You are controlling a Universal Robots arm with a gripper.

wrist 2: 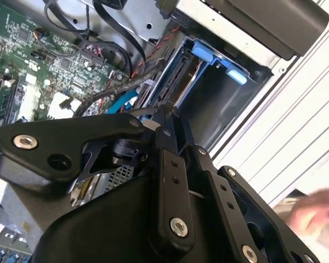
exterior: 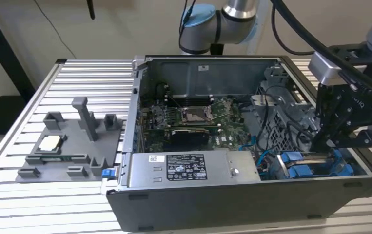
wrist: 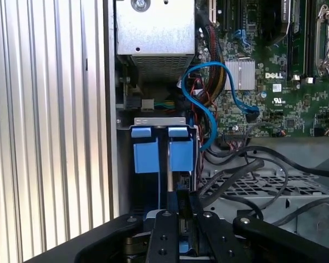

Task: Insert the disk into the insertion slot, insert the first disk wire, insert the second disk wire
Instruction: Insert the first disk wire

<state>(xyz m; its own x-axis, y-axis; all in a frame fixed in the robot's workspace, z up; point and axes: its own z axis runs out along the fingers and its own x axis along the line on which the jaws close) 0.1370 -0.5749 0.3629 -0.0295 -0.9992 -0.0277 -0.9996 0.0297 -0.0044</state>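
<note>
Tabletop (exterior: 43, 204): ribbed pale metal, long parallel slats.
Case (exterior: 238, 204): dark grey box, open on top, at centre and right in the exterior view.
Board (exterior: 199, 117): green, flat, studded with chips, on the case floor.
Power box (exterior: 186, 168): grey sheet metal with a white label, along the case's near wall.
Cage (exterior: 283, 131): perforated grey metal, with black cables draped over it.
Cable (wrist: 200, 82): glossy blue, looped, running from the board toward the slot.
Slot (exterior: 303, 168): grey metal bay with bright blue plastic pieces, in the case's lower right corner in the exterior view, directly under the pincer.
Pincer (wrist: 182, 200): black, jointed bars. It is lowered into the case just over the slot, with tips drawn together. Whether something thin is pinched between them cannot be told.
Disk: whether it sits in the slot cannot be told, since the blue plastic there could be its frame or the slot's own sides.
Fixture (exterior: 68, 146): grey moulded plastic with upright posts, at centre left in the exterior view. A pale square part (exterior: 49, 142) lies in one recess.
Hand (wrist 2: 318, 211): a blurred person's hand, outside the case, over the slats.
</note>
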